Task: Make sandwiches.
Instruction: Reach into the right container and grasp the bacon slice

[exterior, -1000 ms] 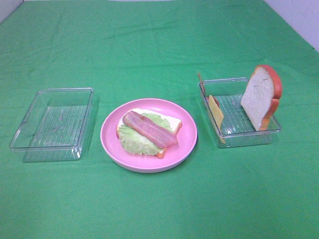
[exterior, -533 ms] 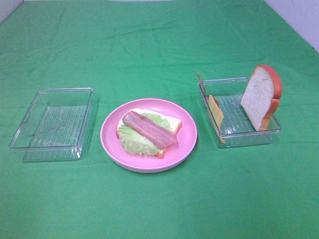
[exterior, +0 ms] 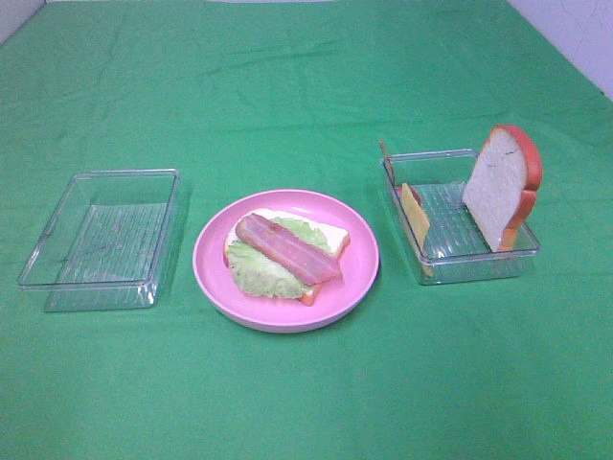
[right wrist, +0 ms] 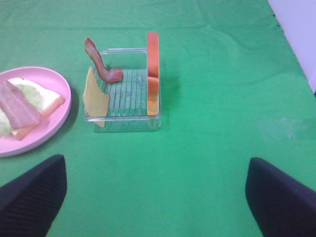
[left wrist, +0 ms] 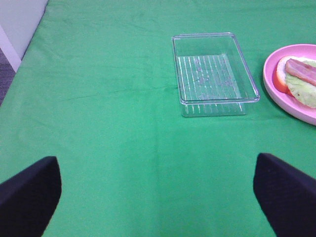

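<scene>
On the pink plate (exterior: 359, 278) lies a bread slice (exterior: 331, 235) with a lettuce leaf (exterior: 257, 270) and a bacon strip (exterior: 287, 248) on top. The right clear tray (exterior: 474, 261) holds a second bread slice (exterior: 498, 187) standing on edge, a yellow cheese slice (exterior: 415, 217) leaning on its wall, and another bacon strip (right wrist: 101, 66). No gripper shows in the exterior high view. My left gripper (left wrist: 158, 190) is open, over bare cloth short of the empty tray (left wrist: 213, 72). My right gripper (right wrist: 158, 190) is open, over cloth short of the right tray (right wrist: 126, 106).
An empty clear tray (exterior: 101, 235) stands left of the plate. Green cloth (exterior: 306, 77) covers the whole table. A pale wall edge shows at the far right corner (exterior: 575, 38).
</scene>
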Tool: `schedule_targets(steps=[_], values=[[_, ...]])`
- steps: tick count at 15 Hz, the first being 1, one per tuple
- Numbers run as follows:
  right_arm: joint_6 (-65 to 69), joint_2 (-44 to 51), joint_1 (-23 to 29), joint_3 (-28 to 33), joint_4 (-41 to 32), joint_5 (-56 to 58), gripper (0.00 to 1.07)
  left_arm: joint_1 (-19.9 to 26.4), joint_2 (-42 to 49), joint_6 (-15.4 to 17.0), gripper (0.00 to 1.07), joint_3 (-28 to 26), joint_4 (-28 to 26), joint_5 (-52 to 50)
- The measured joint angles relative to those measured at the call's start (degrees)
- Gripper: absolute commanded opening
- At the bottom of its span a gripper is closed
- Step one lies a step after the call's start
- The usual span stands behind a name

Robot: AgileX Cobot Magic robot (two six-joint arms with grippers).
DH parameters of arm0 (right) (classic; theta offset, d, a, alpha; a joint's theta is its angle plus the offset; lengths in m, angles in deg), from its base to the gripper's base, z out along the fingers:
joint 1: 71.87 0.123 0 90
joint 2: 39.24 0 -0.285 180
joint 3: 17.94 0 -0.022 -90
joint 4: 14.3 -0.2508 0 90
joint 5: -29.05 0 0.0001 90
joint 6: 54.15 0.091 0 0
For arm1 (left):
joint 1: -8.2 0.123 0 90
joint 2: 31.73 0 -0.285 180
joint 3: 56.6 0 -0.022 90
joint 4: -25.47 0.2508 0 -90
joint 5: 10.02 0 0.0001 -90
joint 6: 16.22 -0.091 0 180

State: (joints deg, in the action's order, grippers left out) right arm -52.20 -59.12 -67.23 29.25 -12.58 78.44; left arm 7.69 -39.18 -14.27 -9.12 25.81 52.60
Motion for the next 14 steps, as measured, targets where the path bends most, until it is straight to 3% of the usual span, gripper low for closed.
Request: schedule_targets(steps=[6,7,10,14], values=[[0.0,-25.0,0.0,-7.3,-2.3,-10.8,0.94,0.0,0.0,0.0,1.01,0.0,0.0,0.0],[0.0,-35.1,0.0,-13.1,-2.3,-11.1,0.94,0.0,0.0,0.0,1.01,0.0,0.0,0.0],[-1.3,-46.8,0.0,-21.6,-4.5,-11.1,0.94,0.0,0.0,0.0,1.01,0.0,0.0,0.0],[-6.4,-63.2,0.0,-36.6,-12.6,-3.9,0.94,0.0,0.0,0.0,1.01,0.0,0.0,0.0]])
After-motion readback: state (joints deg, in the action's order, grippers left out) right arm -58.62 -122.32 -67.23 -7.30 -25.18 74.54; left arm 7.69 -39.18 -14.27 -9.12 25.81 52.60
